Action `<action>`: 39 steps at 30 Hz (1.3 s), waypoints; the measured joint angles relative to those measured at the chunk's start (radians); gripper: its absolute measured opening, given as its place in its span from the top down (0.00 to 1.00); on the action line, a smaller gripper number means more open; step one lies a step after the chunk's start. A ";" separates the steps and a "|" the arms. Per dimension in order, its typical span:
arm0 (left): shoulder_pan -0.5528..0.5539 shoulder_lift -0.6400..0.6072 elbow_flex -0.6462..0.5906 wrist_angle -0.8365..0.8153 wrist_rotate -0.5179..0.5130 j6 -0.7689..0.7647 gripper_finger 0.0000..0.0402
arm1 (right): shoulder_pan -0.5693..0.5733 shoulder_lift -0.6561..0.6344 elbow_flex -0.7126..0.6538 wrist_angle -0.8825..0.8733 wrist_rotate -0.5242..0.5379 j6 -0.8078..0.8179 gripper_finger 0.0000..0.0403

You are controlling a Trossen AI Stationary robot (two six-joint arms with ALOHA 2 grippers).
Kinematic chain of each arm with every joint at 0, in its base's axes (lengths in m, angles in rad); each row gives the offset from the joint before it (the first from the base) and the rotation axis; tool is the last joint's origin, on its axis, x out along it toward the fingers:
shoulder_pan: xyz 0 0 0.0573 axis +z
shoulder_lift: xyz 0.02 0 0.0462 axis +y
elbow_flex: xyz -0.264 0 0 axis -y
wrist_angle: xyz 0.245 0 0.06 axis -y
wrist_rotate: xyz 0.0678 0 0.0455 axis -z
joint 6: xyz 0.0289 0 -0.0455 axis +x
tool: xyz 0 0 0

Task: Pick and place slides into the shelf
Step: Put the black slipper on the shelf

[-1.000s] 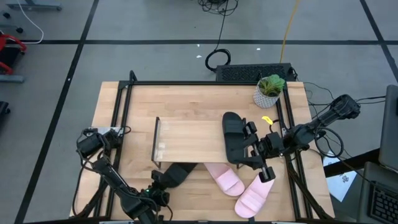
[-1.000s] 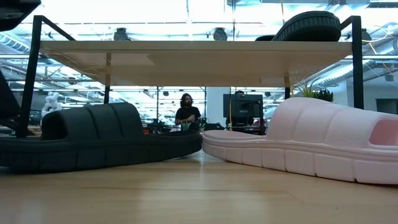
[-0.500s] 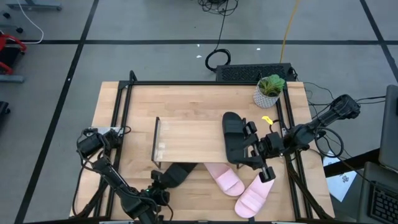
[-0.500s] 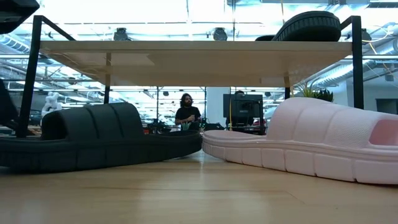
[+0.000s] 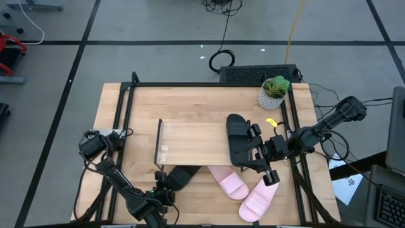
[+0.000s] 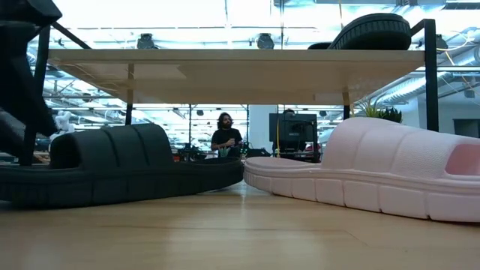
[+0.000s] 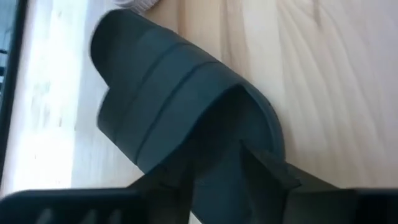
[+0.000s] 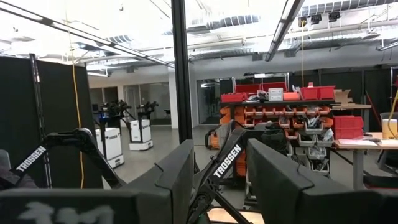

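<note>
The shelf (image 5: 190,139) stands mid-table; its board (image 6: 225,75) spans the low view. One black slide (image 5: 236,140) lies on the board's right end, sole edge showing in the low view (image 6: 371,30). My right gripper (image 5: 250,154) is open beside that slide's right side, with nothing between its fingers (image 8: 219,155). The second black slide (image 5: 181,177) rests sole-down on the table, partly under the shelf (image 6: 112,165). My left gripper (image 5: 159,188) is open at that slide's near-left end (image 7: 214,158), a finger on either side of the sole's rim. Two pink slides (image 5: 229,182) (image 5: 258,199) lie near the right. My left gripper comes at the black slide's near-left end (image 7: 261,124) low and slanting from the table's near-left; I cannot tell whether the fingers (image 7: 261,171) touch it. The slide lies flat on the table.
A potted plant (image 5: 273,92) stands at the table's far right corner. The shelf's black posts (image 6: 429,75) rise beside the pink slide (image 6: 375,172). A person (image 6: 225,135) sits in the room beyond. Bare tabletop lies left of the shelf (image 5: 136,145).
My left gripper has opened at the table's near-left, by the black slide on the table; it now shows larger at the low view's left edge. The slides and the right arm have stayed where they were.
</note>
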 joint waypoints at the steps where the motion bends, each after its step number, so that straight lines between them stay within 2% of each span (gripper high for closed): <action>1: -0.001 0.000 0.000 0.000 0.006 0.002 0.66 | 0.000 0.000 0.000 0.000 0.000 -0.001 0.66; 5: -0.008 0.000 0.000 -0.012 -0.004 0.035 0.62 | 0.000 0.000 0.000 0.000 0.000 -0.004 0.66; 11: 0.012 -0.001 0.000 -0.016 -0.098 0.114 0.61 | 0.000 0.000 0.000 0.000 0.000 -0.007 0.66; 19: 0.063 -0.001 -0.010 -0.016 -0.090 0.119 0.61 | 0.000 0.000 0.000 0.000 0.000 -0.007 0.66; 27: 0.061 -0.001 -0.017 -0.013 -0.075 0.143 0.61 | 0.000 0.000 0.000 -0.015 0.000 -0.016 0.66; 39: 0.087 -0.001 -0.054 0.033 -0.108 0.148 0.61 | 0.000 0.000 0.000 -0.023 0.000 -0.035 0.66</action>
